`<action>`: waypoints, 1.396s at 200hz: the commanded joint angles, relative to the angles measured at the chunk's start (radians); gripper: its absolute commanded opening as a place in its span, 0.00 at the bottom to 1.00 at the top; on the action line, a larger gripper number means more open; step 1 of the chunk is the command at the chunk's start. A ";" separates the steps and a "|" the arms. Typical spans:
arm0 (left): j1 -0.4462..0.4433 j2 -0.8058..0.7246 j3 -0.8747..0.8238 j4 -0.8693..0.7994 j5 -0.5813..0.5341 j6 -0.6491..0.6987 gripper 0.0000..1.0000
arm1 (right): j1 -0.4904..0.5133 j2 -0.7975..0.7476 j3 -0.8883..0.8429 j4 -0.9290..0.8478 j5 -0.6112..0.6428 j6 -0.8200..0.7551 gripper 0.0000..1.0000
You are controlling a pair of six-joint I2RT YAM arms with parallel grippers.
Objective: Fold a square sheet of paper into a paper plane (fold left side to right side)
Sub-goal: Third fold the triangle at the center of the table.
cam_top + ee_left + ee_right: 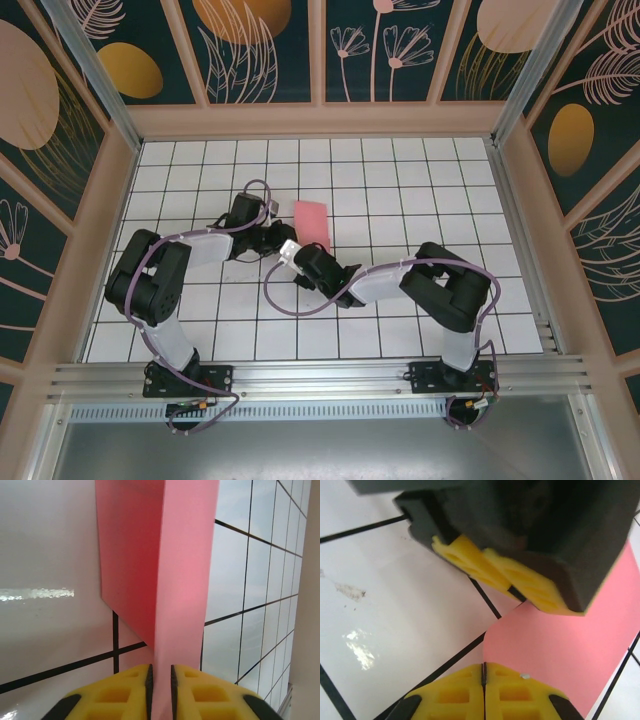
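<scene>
White grid table (pixel 420 180): we list the square sheet of paper (pixel 313 222), half-folded, at twelve o'clock from the right gripper (pixel 484 680), which is clenched empty. Left gripper (pixel 160 680) is slightly open at the sheet's edge; a slack pinch may spring the fold.

My left gripper (pixel 283 232) and right gripper (pixel 295 252) meet mid-table at the near left edge of the salmon-pink sheet of paper (pixel 312 220), a narrow rectangle on the white-gridded table (pixel 400 180).

Salmon-pink paper sheet (pixel 185 555): matt, smooth. White gridded worktop (pixel 45 555): glossy, mirrors light. Yellow pads (pixel 120 695) of my left tool (pixel 161 672): matt, moulded, pocketed, plastic-looking.
</scene>
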 commanded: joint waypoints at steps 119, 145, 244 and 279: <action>0.027 0.138 0.339 -0.212 0.080 0.207 0.33 | -0.044 -0.036 0.030 -0.087 -0.129 0.059 0.00; 0.022 0.224 0.403 -0.217 0.100 0.221 0.32 | -0.047 -0.034 0.041 -0.095 -0.136 0.072 0.00; -0.015 0.412 0.503 -0.298 0.026 0.287 0.27 | -0.105 -0.016 0.142 -0.214 -0.245 0.126 0.00; -0.019 0.432 0.496 -0.307 0.023 0.301 0.26 | -0.164 -0.009 0.173 -0.262 -0.360 0.174 0.00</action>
